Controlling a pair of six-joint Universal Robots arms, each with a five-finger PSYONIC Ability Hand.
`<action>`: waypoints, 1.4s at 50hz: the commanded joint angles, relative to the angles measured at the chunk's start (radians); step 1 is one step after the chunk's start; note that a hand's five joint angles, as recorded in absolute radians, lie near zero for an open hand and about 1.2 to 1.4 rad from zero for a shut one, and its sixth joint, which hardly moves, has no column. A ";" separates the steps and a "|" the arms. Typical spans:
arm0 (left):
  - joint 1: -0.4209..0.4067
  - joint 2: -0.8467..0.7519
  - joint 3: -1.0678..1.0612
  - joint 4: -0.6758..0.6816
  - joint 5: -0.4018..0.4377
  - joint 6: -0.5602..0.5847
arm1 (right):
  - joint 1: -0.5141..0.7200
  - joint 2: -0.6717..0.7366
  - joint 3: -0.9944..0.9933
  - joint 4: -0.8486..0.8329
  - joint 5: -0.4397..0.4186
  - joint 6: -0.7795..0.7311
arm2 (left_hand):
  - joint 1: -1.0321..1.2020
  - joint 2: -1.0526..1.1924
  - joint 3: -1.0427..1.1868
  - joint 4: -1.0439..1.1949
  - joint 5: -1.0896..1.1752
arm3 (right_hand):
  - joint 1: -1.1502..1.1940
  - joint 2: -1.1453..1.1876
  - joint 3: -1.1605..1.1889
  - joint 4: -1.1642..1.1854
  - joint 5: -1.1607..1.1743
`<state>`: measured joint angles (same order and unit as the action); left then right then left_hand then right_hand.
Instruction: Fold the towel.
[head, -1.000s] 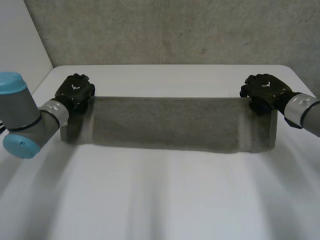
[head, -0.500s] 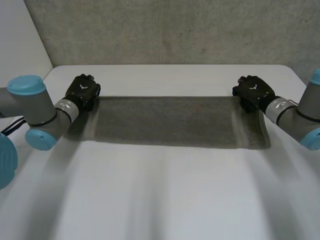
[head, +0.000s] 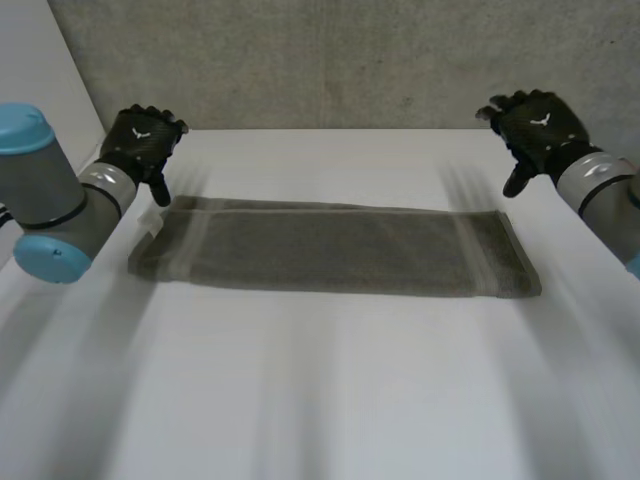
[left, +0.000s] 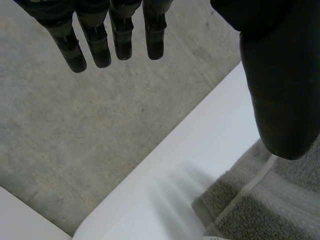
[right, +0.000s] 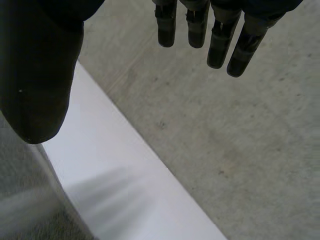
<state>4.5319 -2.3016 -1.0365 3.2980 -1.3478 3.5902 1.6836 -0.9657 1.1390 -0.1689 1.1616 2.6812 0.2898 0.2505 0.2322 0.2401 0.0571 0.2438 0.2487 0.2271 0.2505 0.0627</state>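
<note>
A white table (head: 330, 400) spreads wide, its far corners rounded; a grey, mottled wall (head: 330, 60) stands just behind its far edge; a plain white panel (head: 40, 60) adjoins the wall at the left.

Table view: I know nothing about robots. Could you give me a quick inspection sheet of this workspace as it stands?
Surface: white table, bare around the cloth.
Job's things: grey towel lying flat as a long strip across the table, seemingly folded lengthwise.
Clutter: nothing seen.
Hands: left hand open, fingers straight, by the towel's far left corner, holding nothing; right hand open, fingers straight, beyond the far right corner, holding nothing.
Cables: nothing seen.
Surroundings: grey wall behind the table.
</note>
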 joint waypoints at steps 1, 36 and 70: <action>0.004 0.138 -0.170 0.003 0.007 -0.010 | -0.007 -0.140 0.180 0.041 -0.017 0.025 | -0.094 -0.055 -0.058 -0.066 -0.036 | -0.069 -0.074 -0.053 -0.076 -0.063; 0.052 0.343 -0.634 0.106 0.013 -0.011 | -0.114 0.007 0.392 0.039 -0.097 -0.146 | -0.094 -0.055 -0.058 -0.066 -0.036 | 0.393 0.388 -0.053 -0.076 0.400; 0.058 0.344 -0.645 0.109 0.009 -0.013 | -0.191 0.018 0.381 0.052 -0.086 -0.202 | -0.094 -0.055 -0.058 -0.066 -0.036 | 0.570 0.565 -0.053 -0.076 0.576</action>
<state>4.5894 -1.9560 -1.6792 3.4074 -1.3369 3.5780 1.4949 -0.9159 1.5000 -0.1168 1.0714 2.4739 0.2897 0.2505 0.2322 0.2401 0.0571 0.9709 0.9652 0.2271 0.2505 0.7958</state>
